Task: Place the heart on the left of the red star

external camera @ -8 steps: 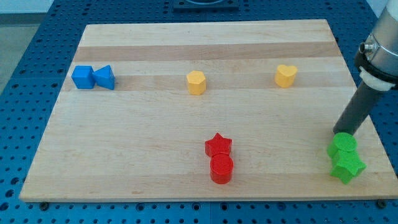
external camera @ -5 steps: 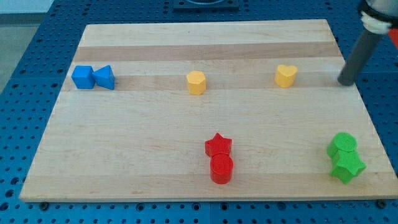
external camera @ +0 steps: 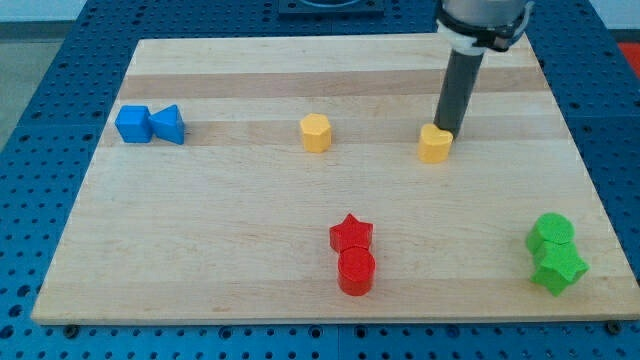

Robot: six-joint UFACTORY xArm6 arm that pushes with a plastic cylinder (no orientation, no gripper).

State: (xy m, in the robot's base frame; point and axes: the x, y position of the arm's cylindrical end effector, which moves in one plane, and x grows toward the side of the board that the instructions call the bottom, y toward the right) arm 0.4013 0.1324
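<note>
My tip (external camera: 444,129) is at the upper right edge of the yellow heart (external camera: 435,144) and seems to touch it. The rod goes up from there toward the view's top. There is no pincer on this arm (only the straight dark rod), so nothing is open or closed.

The yellow heart lies in the right half of the wooden bench (external camera: 250,230), a little above the middle. The red star (external camera: 351,233) is well apart from it, lower and toward the view's left, and it touches the red cylinder (external camera: 356,271) just below it. So the heart is now on the right side of the star, higher in the view.

A yellow hexagon block (external camera: 315,132) sits left of the heart. Two blue blocks (external camera: 149,125) stand together at the left edge. A green cylinder (external camera: 552,232) and a green star (external camera: 559,267) touch at the lower right corner.
</note>
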